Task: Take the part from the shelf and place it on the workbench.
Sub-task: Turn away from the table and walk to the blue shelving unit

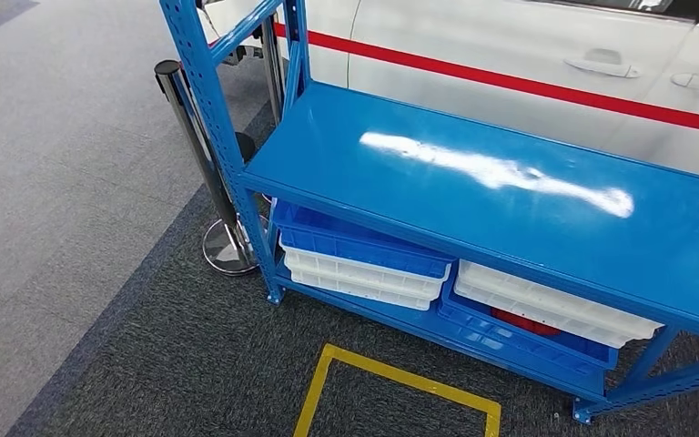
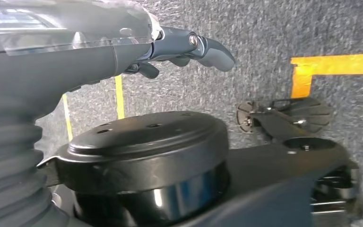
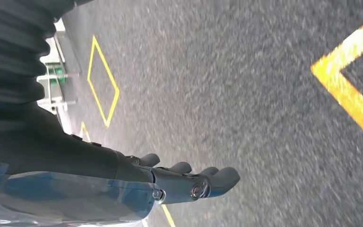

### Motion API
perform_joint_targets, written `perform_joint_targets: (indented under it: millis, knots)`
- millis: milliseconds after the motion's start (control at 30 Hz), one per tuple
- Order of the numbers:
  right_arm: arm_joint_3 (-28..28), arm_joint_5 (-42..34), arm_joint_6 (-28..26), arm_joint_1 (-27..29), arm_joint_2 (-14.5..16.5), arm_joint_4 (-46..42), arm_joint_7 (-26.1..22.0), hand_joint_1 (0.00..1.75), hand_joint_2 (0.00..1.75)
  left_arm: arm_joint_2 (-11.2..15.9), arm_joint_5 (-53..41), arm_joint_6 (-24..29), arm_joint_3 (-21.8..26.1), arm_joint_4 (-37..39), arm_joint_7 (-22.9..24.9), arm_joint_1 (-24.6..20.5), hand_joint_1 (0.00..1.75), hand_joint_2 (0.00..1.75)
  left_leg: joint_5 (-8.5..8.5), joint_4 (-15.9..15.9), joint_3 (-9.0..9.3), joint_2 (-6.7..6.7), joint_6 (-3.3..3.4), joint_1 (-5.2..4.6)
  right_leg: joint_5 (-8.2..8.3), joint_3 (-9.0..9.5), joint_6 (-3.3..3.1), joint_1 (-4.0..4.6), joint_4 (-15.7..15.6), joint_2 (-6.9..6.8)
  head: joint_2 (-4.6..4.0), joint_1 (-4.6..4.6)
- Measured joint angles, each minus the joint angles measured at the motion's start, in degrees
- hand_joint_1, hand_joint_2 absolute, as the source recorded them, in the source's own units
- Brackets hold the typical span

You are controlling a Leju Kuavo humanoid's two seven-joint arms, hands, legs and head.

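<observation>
A blue metal shelf (image 1: 473, 173) stands in front of me in the head view, its upper board bare and glossy. On its lower board lie stacked blue and white bins (image 1: 364, 259) at the left and a white bin over a blue one (image 1: 546, 314) at the right. Something red (image 1: 523, 321) peeks out between those two right bins; its shape is hidden. My left hand (image 2: 184, 49) hangs over the grey carpet with fingers loosely stretched and nothing in it. My right hand (image 3: 189, 182) also hangs above the carpet, fingers apart and holding nothing.
A chrome barrier post (image 1: 191, 137) with a round base (image 1: 227, 250) stands at the shelf's left corner. A white car with a red stripe (image 1: 510, 55) is behind the shelf. A yellow taped square (image 1: 400, 382) marks the carpet before the shelf.
</observation>
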Motion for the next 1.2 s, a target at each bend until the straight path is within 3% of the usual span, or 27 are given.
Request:
perform_joint_targets:
  millis: [1200]
  knots:
    - [6.89,-39.46,15.78,7.12,-1.0,-5.93,-6.52,0.0,0.0,2.44,-46.05,-9.02,48.16,-7.71,0.25,9.6,0.0,0.0,0.01,-0.11,0.35,0.0,0.0,0.0,-0.05,0.25,0.11,0.04,0.0,-0.03,0.01,0.0]
